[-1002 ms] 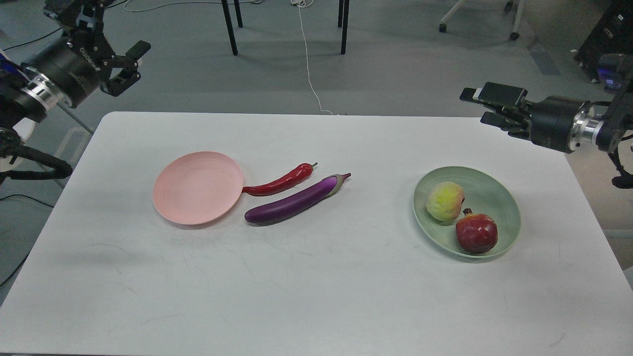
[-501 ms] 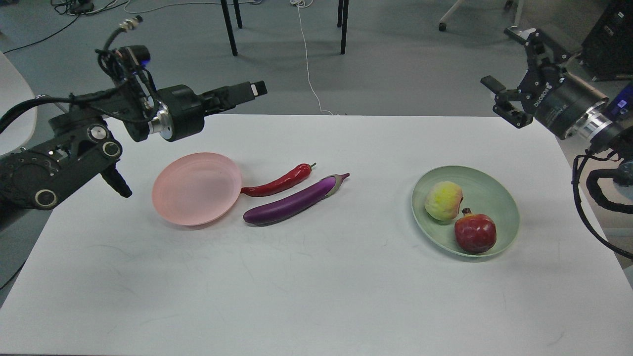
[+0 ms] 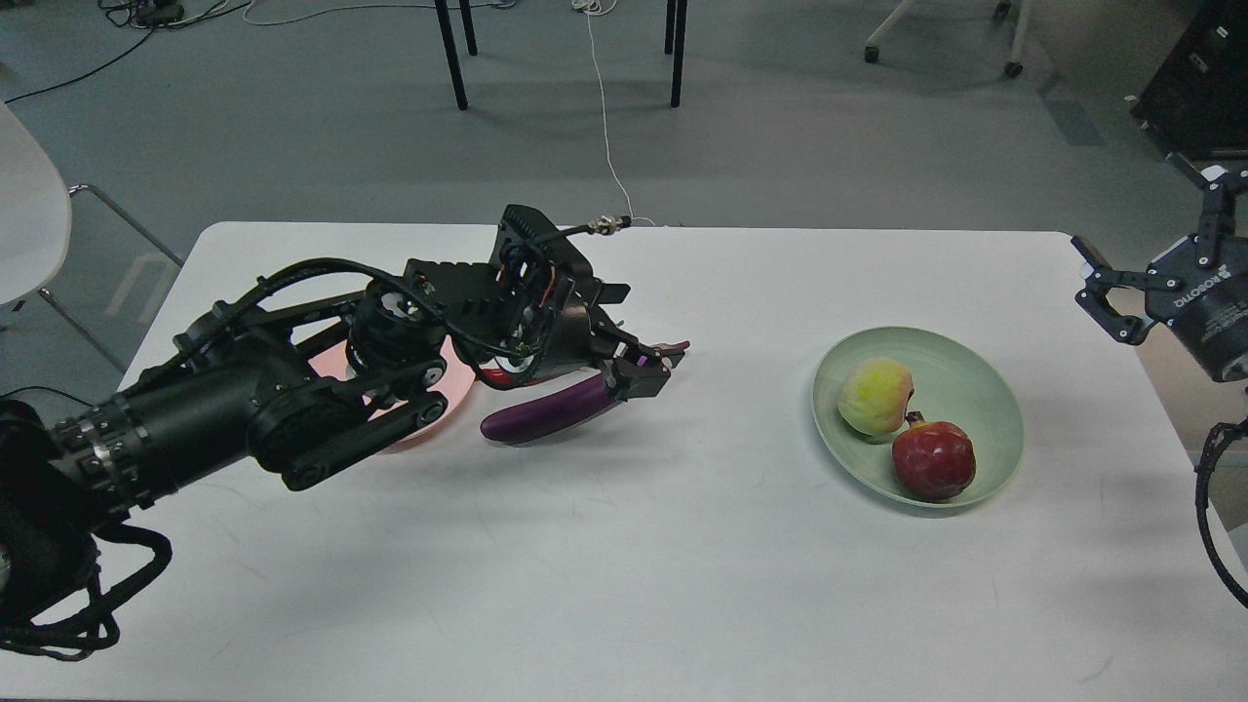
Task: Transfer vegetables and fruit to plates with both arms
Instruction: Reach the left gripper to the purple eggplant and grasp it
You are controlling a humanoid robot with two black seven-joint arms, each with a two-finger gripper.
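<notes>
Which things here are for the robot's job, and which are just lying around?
For the job: eggplant, red chili (mostly hidden), peach, pomegranate, pink plate, green plate, left gripper, right gripper.

Just lying around: white cable on the floor, chair legs, white chair.

Left arm (image 3: 244, 409): matte black housings with round joint caps, a ribbed silver ring near the shoulder end, black cables looping over the wrist, one ending in a silver connector. Left claw (image 3: 639, 370): black linkage fingers. Right claw (image 3: 1136, 283): black, with white lettering on its cylindrical body and a black cable below.
</notes>
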